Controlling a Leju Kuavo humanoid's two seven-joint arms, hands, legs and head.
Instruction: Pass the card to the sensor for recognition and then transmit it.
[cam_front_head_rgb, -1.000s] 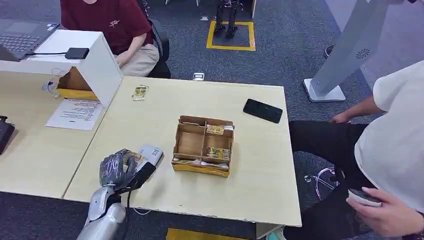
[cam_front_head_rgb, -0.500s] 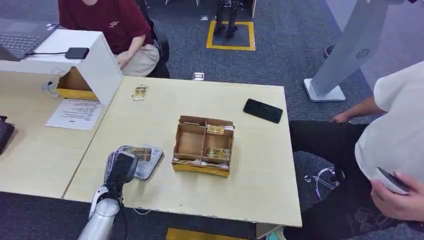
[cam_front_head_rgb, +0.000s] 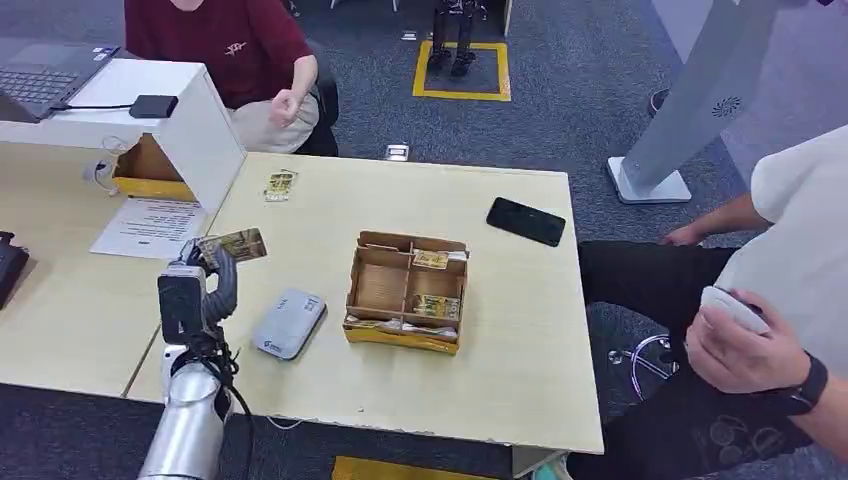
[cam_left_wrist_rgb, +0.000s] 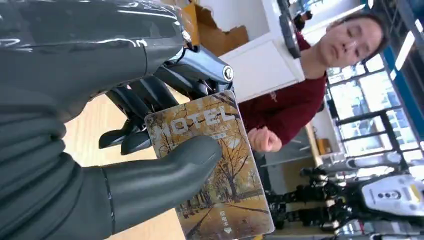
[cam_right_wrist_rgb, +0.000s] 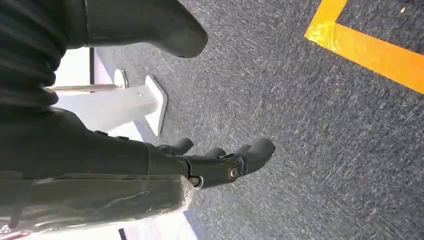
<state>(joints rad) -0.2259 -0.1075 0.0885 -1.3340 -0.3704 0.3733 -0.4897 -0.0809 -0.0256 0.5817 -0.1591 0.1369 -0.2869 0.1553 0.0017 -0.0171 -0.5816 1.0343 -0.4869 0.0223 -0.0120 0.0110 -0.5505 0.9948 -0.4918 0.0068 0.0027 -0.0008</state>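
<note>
My left hand is raised above the table's left edge and pinches a hotel card with an autumn tree picture. In the left wrist view the thumb presses the card against the dark fingers. The grey sensor pad lies flat on the table, to the right of the hand and below it. My right hand hangs over the carpet with its fingers apart and nothing in it.
A cardboard divider box with more cards stands mid-table. A black phone lies at the far right, a loose card at the far left. One person in red sits behind the white box; another sits at the right.
My left hand has lifted off the sensor pad and risen almost straight up with the card. The person at the right has raised a white object; the person in red lifted a hand.
</note>
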